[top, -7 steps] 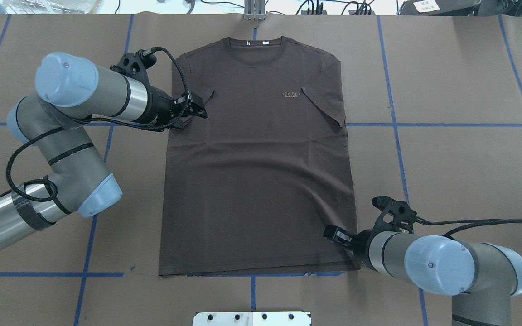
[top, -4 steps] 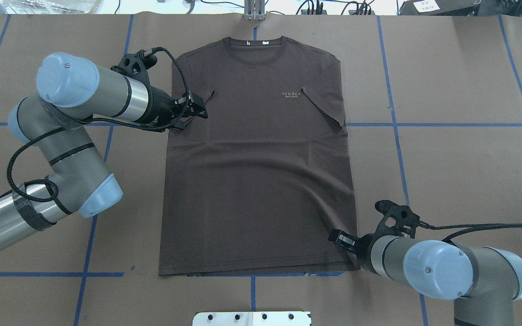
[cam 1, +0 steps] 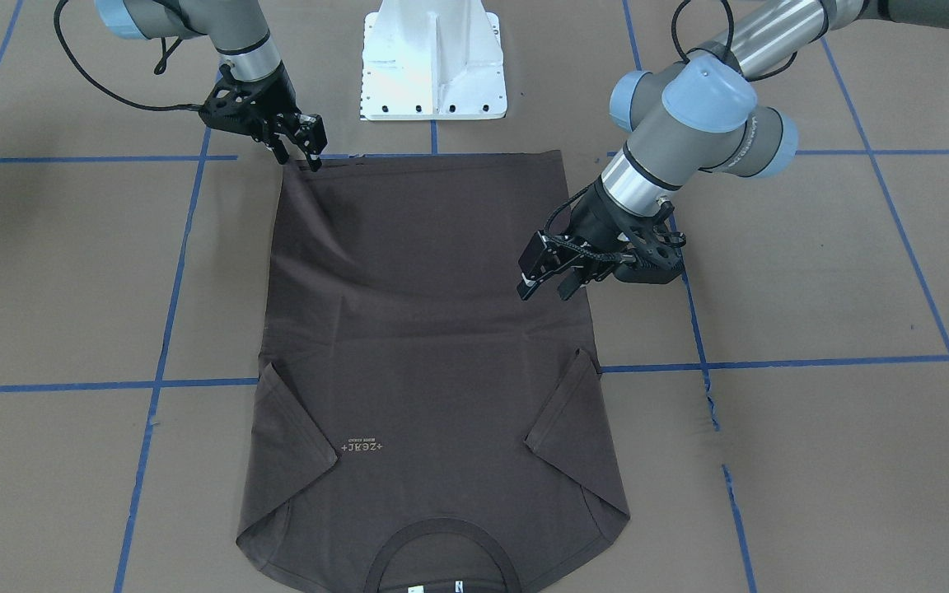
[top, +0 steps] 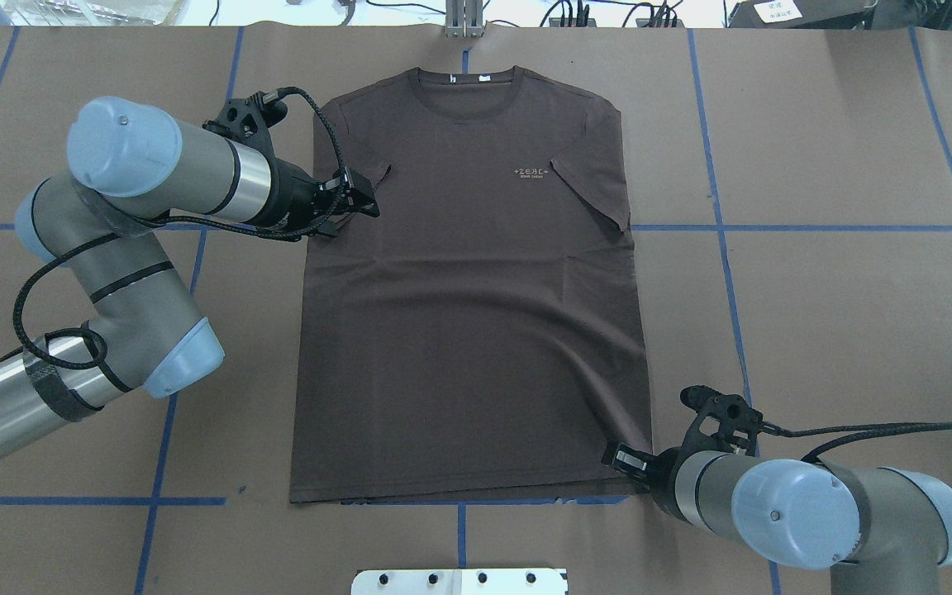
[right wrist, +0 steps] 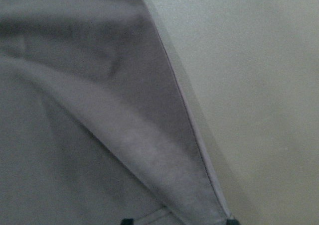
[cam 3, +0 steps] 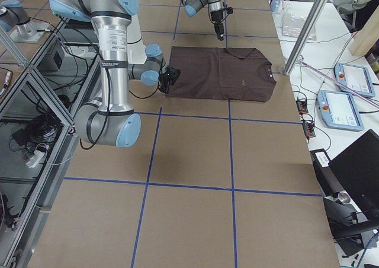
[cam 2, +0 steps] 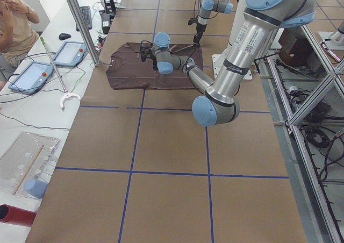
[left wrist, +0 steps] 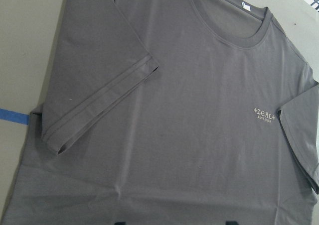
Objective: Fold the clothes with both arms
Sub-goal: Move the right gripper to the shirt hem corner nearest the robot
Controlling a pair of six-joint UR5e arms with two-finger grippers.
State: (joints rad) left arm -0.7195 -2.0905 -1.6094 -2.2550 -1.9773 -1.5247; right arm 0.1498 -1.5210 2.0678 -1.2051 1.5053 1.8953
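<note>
Now the right tool (top: 621, 457) has slid to the bottom corner of the dark brown soft T-shirt (top: 468, 330), open, ready to pinch. The left tool (top: 360, 202) waits open, too.

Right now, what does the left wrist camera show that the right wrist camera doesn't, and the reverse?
Of the shirt, only the left wrist camera shows the collar, white neck tags, pale chest lettering and both sleeves folded in over the front, plus a bit of blue tape. Only the right wrist camera shows, close up, the side edge with a raised ridge of cloth running to it. Both show brown cloth on the table cover, and at the bottom the spread tips of their own gripper: left gripper, right gripper.
</note>
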